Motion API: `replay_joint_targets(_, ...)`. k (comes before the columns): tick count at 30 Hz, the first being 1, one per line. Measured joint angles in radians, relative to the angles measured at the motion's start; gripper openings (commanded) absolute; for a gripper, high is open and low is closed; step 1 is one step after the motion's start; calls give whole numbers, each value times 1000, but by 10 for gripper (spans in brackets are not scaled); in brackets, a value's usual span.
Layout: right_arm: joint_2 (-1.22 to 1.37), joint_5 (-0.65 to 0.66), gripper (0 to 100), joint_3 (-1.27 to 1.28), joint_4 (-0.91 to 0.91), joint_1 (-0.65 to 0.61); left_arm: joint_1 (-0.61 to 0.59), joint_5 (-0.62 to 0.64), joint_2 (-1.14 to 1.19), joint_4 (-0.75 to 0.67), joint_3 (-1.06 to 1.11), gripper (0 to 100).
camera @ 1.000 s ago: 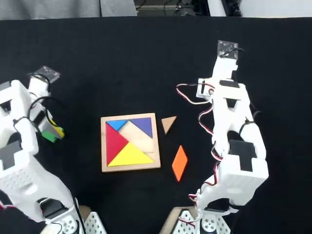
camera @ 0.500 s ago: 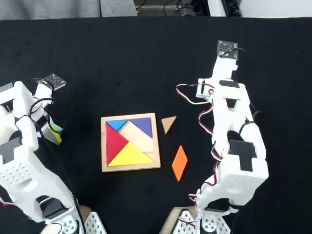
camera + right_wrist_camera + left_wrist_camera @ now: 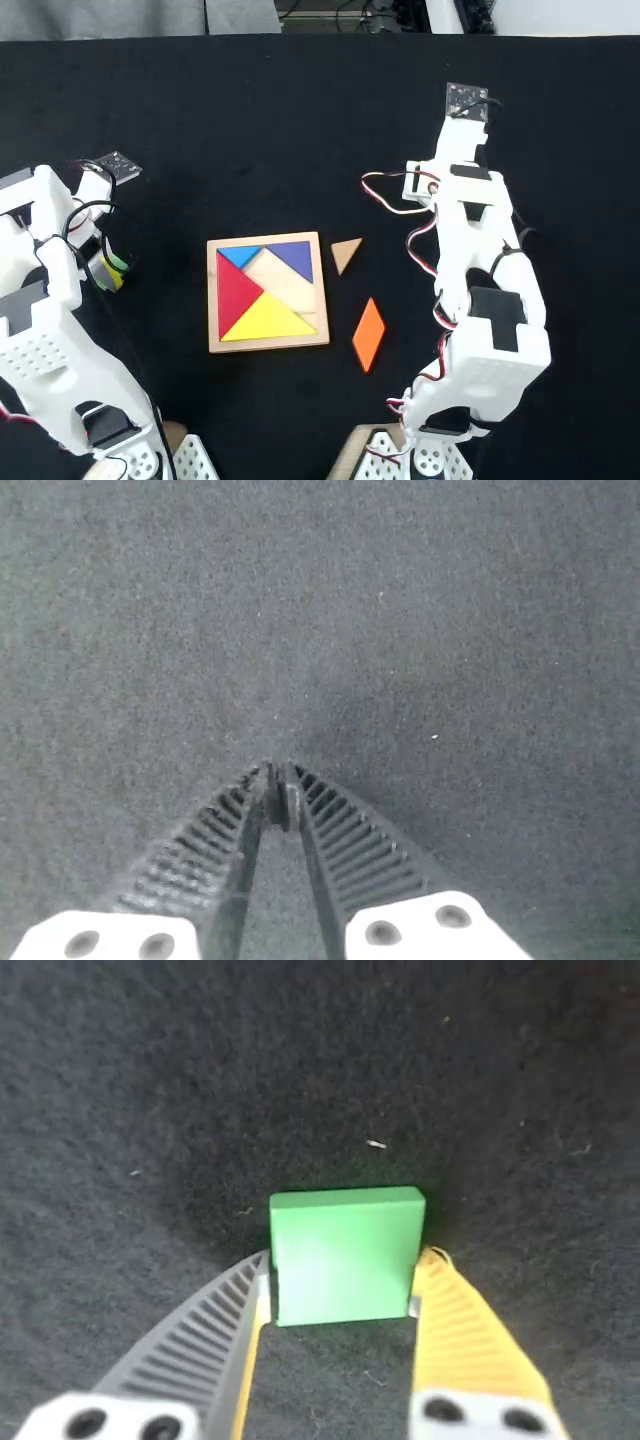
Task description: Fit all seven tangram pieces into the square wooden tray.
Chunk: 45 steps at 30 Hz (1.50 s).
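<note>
Fingers: left gripper (image 3: 345, 1260) clamps the green square (image 3: 346, 1225) by opposite edges; right gripper (image 3: 277, 792) pinched closed, empty.
Square location: left-middle of the high view, well apart from the tray (image 3: 270, 344).
Technique: hold it level, align its edges with the tray's bare-looking wood patch, then lower.
Square look: flat, matte green, crisp corners.

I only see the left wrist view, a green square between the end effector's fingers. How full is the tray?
Observer: Four coloured pieces lie in the tray; the rest is bare wood.
Operator: What's not in yet?
Observer: Besides your square, an orange piece and a tan triangle lie on the cloth between the tray and the right arm.
Operator: And that arm?
Observer: The right end effector is shut on nothing, over bare cloth.
</note>
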Motion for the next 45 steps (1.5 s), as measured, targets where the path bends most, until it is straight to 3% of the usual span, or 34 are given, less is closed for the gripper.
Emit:
replay_joint_targets(6, 0, 0, 11, 0, 0, 0, 20, 29, -3, 20, -11, 66)
replay_joint_targets(13, 0, 0, 11, 0, 0, 0, 169, 157, -181, 252, -68, 66)
replay_joint_targets(21, 0, 0, 11, 0, 0, 0, 330, 377, -437, 288, -68, 64)
replay_joint_targets(32, 0, 0, 11, 0, 0, 0, 663, 710, -459, 295, 0, 63)
replay_joint_targets(37, 0, 0, 11, 0, 0, 12, 825, 804, -459, 166, 138, 62)
replay_joint_targets(45, 0, 0, 11, 0, 0, 12, 842, 815, -459, -60, 288, 66)
